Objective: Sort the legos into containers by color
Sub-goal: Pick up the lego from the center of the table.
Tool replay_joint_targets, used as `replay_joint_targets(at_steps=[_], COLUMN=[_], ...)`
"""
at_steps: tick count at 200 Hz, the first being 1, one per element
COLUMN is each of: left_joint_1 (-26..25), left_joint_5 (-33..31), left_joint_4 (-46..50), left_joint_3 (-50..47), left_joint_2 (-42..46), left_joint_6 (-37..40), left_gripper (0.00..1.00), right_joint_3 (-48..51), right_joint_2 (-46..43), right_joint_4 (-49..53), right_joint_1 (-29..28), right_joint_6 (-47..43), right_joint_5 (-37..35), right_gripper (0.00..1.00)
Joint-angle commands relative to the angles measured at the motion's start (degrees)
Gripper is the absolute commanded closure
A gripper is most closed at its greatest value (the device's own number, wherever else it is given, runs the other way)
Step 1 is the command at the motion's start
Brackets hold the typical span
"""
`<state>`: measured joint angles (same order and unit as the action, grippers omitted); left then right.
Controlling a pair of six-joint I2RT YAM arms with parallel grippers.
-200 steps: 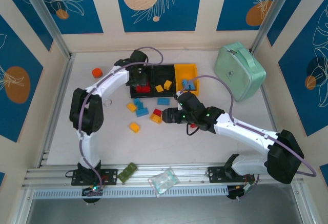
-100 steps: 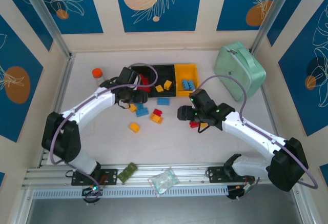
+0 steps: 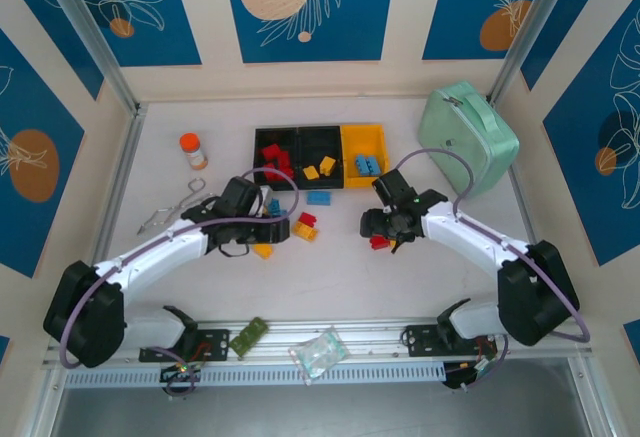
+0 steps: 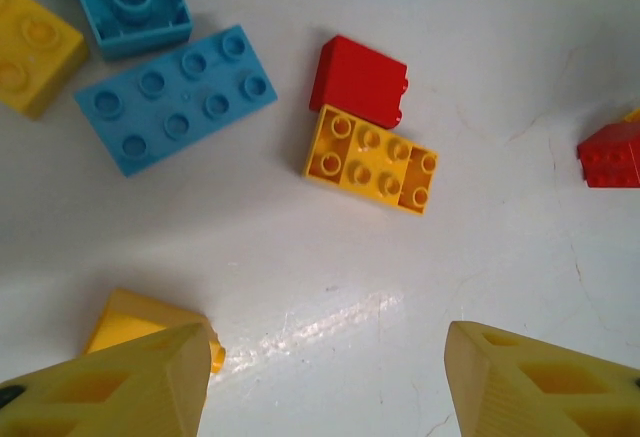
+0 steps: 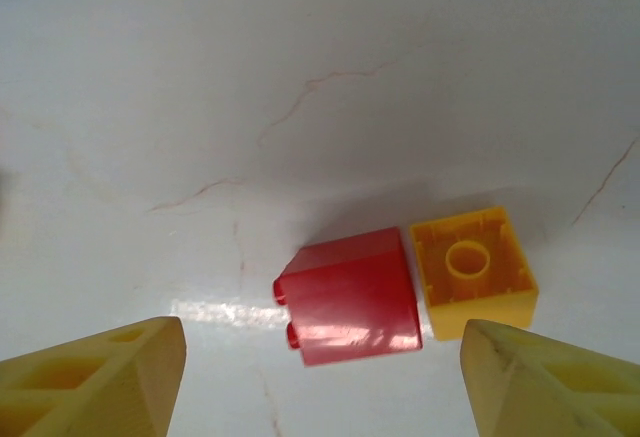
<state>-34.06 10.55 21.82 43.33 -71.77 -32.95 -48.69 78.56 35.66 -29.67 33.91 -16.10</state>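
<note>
My right gripper (image 5: 322, 347) hangs with jaws spread and empty, the red lego (image 5: 350, 297) lying on its side on the table (image 5: 300, 77) just beyond and between them, a yellow lego (image 5: 475, 272) touching its right flank.

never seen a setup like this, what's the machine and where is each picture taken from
These are two white robot arms bolted to the near edge of a table. The wide picture comes from a fixed camera above and behind them. The two close-ups come from a camera on each wrist; the yellow wedges at the bottom are the fingers of the left tool and the right tool. Both tools are open and hold nothing. Loose red, yellow and blue legos lie on the table, some already in the row of three bins. The right tool hovers over a red brick beside an upturned yellow brick. A mint-green case and a bottle stand aside.
</note>
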Motion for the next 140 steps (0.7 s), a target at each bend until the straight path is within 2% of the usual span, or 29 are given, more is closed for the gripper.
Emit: replay_joint_targets(at_steps=[1, 57, 106, 140], left_joint_1=[-0.6, -0.8, -0.9, -0.9], left_joint_5=[0.8, 0.8, 1.0, 1.0], left_joint_4=[-3.0, -5.7, -6.8, -6.8], left_joint_3=[-1.7, -4.5, -4.4, -5.0], left_joint_2=[2.6, 1.7, 0.0, -0.2], left_joint_6=[-2.9, -5.3, -5.2, -4.8], left_gripper=[0.37, 0.36, 0.36, 0.36], right_joint_3=[-2.6, -4.8, -4.5, -4.9], right_joint_2=[2.6, 7.3, 10.4, 11.2], right_joint_4=[-0.9, -2.7, -2.1, -0.8], right_joint_1=[1.4, 2.2, -1.2, -5.0], right_joint_6=[-4.3, -8.2, -7.5, -5.8], right_joint_5=[0.7, 4.5, 6.3, 4.6], right_gripper=[0.26, 0.26, 0.29, 0.31])
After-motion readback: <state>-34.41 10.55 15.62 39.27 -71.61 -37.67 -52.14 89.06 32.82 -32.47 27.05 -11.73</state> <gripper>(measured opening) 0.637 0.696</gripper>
